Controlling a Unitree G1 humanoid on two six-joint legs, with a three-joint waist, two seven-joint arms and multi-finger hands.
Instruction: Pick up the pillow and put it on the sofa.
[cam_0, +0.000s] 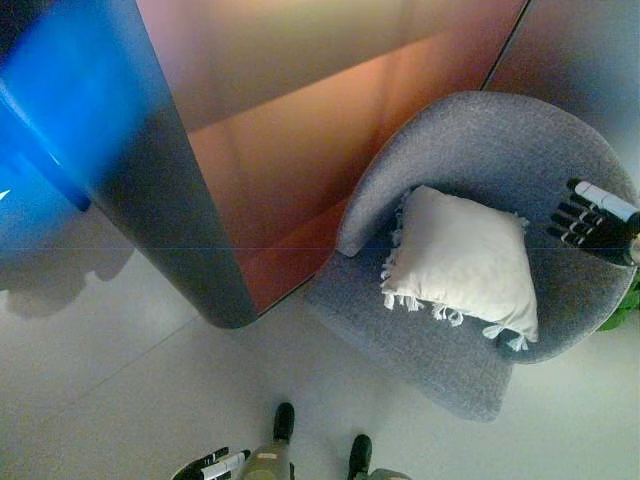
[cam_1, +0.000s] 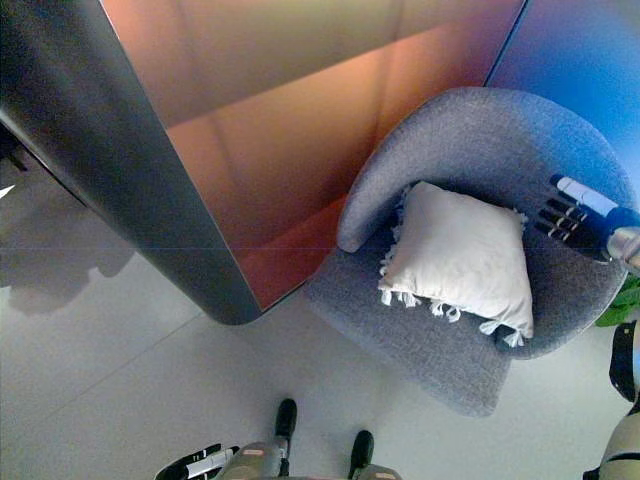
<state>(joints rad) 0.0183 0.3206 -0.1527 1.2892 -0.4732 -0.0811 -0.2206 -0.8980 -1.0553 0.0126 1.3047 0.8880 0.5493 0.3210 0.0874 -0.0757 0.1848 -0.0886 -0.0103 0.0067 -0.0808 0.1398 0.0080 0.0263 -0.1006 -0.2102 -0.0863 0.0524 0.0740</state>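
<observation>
Right hand (cam_0: 592, 220) hovers open beside one pillow (cam_0: 463, 260) on sofa (cam_0: 480, 150).

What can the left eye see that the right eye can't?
Only the left eye view shows a bright blue surface at the top left. Only the right eye view shows part of the robot's arm at the lower right edge. Both show the white pillow lying on the grey chair, the right hand open beside the pillow without touching it, and the left hand low at the bottom edge.
</observation>
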